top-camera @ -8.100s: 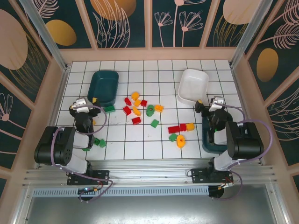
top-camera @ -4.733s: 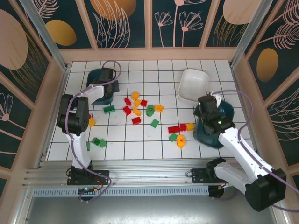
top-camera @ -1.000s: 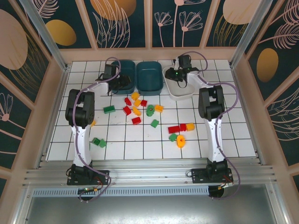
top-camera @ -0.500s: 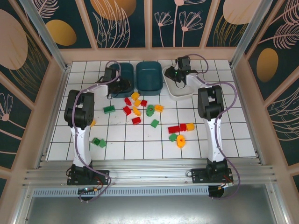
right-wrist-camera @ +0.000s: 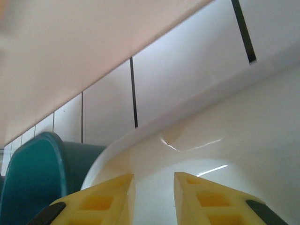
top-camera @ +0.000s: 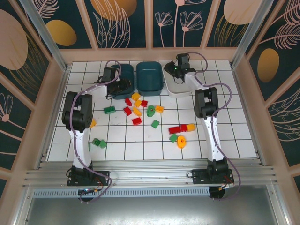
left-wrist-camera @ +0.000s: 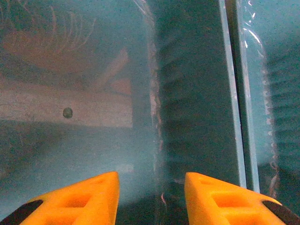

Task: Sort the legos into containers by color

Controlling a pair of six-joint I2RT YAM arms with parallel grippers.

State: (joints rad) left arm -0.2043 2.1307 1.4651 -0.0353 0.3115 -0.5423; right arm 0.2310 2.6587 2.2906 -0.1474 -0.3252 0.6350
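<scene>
Three containers stand in a row at the back: a left teal tub [top-camera: 126, 74], a middle teal tub [top-camera: 149, 77] and a white tub [top-camera: 177, 86]. My left gripper [top-camera: 117, 82] reaches into the left teal tub [left-wrist-camera: 93, 140]; its fingers [left-wrist-camera: 84, 199] are open with nothing between them. My right gripper [top-camera: 180, 68] is over the far end of the white tub [right-wrist-camera: 225, 154], jaws slightly open and holding nothing. Red [top-camera: 127, 110], green [top-camera: 109, 109] and yellow [top-camera: 137, 111] legos lie scattered on the tiles in front of the tubs.
More legos lie further forward: a red pair [top-camera: 177, 129], a yellow ring [top-camera: 181, 142] and green ones [top-camera: 99, 142] near the left arm's upright link. The wooden back wall [top-camera: 150, 54] stands right behind the tubs. The middle teal tub's rim [left-wrist-camera: 234, 93] lies just right of the left fingers.
The white tub has slid a little left, up against the middle teal tub, and my right gripper has moved toward the back wall. The left gripper has moved over to the left teal tub.
</scene>
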